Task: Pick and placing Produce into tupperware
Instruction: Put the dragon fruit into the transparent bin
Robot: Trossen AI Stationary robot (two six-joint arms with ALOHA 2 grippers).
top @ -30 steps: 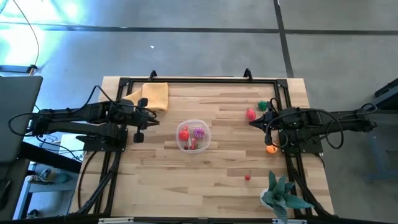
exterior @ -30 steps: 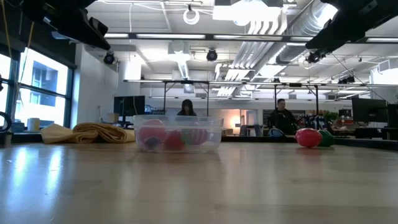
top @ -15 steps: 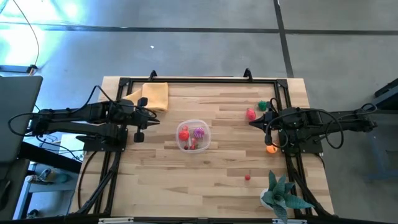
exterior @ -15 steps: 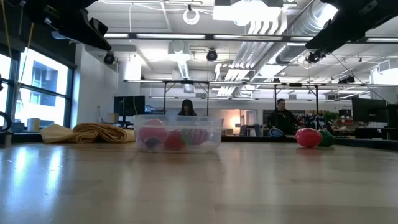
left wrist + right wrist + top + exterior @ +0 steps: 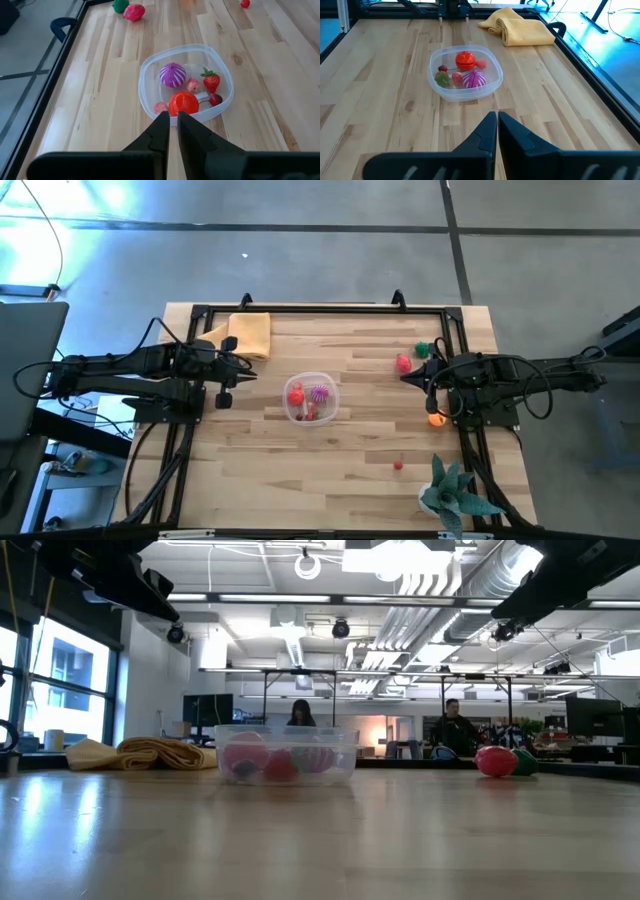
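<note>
Both hands closed, empty: left hand (image 5: 170, 116) and right hand (image 5: 497, 116) flank the clear plastic tub (image 5: 309, 398). Between picks. Next: open right hand, take the red toy fruit (image 5: 403, 363) beside it.

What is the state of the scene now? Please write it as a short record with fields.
tub: clear tupperware near the table's middle
in tub: red tomato, purple striped piece, strawberry, a few smaller pieces
still on table: pink piece and green piece by the right arm, orange piece, small red piece
left gripper: shut, empty, raised at the table's left side, facing the tub
right gripper: shut, empty, raised at the right side
other: yellow cloth, potted plant
</note>
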